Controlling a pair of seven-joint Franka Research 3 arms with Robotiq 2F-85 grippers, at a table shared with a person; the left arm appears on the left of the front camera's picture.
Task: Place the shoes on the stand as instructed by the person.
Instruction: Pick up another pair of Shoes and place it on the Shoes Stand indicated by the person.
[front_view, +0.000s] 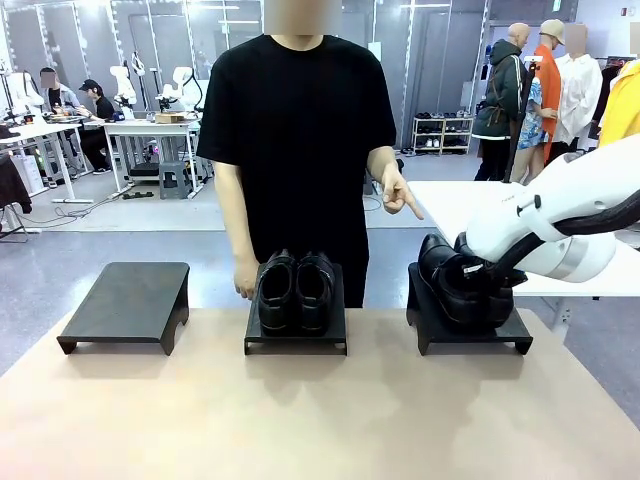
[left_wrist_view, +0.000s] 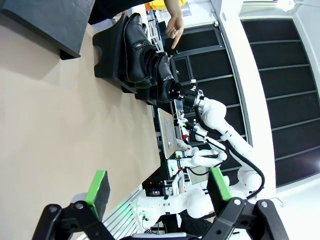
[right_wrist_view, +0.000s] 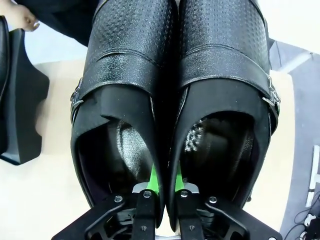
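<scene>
Strap shoes (right_wrist_view: 172, 100) pinched by right gripper (right_wrist_view: 162, 197) fingers on right stand (front_view: 470, 335); left gripper (left_wrist_view: 157, 192) fingers wide; no readable writing.

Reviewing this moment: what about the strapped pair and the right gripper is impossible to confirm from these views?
- Front view: the right gripper reaches into the shoes, so its fingertips are hidden.
- Right wrist view: the strapped pair covers the stand; whether the soles rest on it is hidden.
- Left wrist view: the strapped pair is too hidden behind the middle pair to judge contact with the right stand.
</scene>
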